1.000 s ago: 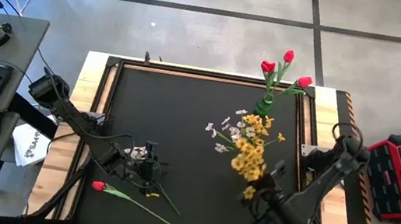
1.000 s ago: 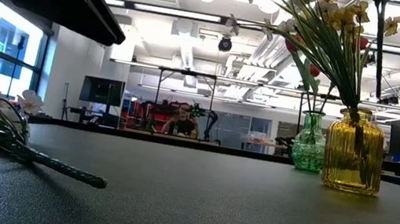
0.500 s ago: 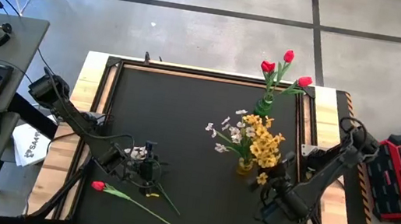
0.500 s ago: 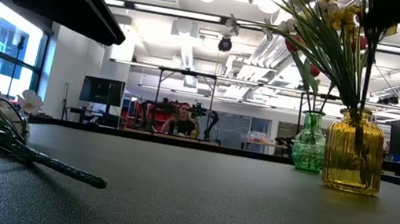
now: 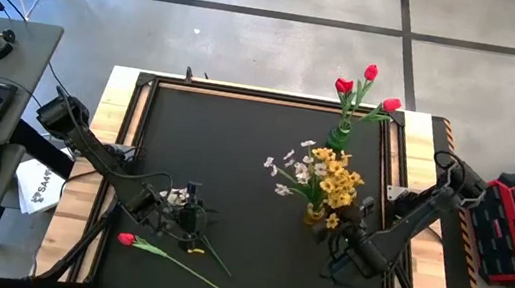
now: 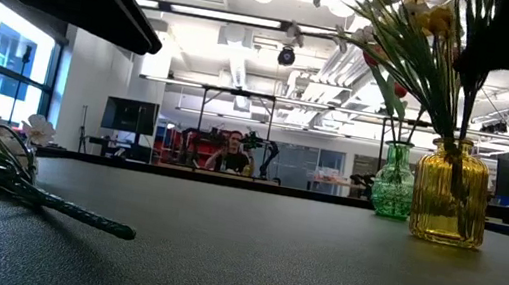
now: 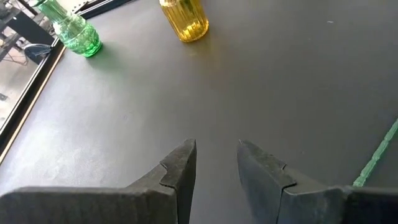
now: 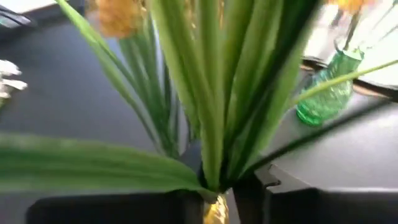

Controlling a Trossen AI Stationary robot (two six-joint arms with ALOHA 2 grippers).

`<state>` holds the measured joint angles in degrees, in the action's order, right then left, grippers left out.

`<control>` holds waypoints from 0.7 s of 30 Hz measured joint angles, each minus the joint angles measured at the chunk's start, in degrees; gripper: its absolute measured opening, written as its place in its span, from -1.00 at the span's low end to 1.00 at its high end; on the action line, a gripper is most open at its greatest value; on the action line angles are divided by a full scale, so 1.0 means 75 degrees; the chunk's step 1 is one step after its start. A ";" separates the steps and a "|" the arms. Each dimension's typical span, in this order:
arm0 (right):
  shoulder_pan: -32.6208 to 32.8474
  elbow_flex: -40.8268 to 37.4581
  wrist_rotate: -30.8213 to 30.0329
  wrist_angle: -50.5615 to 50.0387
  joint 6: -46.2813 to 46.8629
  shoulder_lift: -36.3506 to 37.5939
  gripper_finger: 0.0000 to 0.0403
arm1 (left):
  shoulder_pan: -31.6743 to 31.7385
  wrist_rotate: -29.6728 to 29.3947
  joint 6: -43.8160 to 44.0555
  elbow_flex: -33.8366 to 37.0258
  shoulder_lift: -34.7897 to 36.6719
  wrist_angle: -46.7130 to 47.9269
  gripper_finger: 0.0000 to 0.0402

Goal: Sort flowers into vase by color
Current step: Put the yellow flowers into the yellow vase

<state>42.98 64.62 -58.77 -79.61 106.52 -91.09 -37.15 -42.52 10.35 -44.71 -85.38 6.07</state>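
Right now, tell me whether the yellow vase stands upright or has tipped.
Upright. In the low view the yellow vase stands flat on the table, its yellow flowers rising from the neck, beside the green vase.

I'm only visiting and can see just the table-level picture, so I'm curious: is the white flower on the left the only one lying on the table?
Observer: No. From above, a red flower also lies on the mat, near the front edge.
Operator: Is an arm holding it?
Observer: No. The left gripper hangs over the white flower, and its own camera shows its fingers apart with nothing between them.
Operator: And the other arm?
Observer: The right gripper is right beside the yellow vase, up against the stems of the yellow flowers standing in it.
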 joint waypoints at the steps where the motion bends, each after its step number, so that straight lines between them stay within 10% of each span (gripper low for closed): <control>1: -0.0057 0.0000 0.0176 0.0005 0.0000 0.0000 -0.71 | -0.0003 0.0000 0.0000 0.0000 0.0000 0.0003 -0.47; 21: -0.0985 0.0202 0.2641 0.0685 -0.1704 0.0000 0.34 | 0.0000 0.0000 0.0000 0.0000 0.0000 0.0006 -0.47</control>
<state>35.59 66.14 -38.96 -74.48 93.74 -91.09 -37.15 -42.52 10.35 -44.71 -85.38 6.11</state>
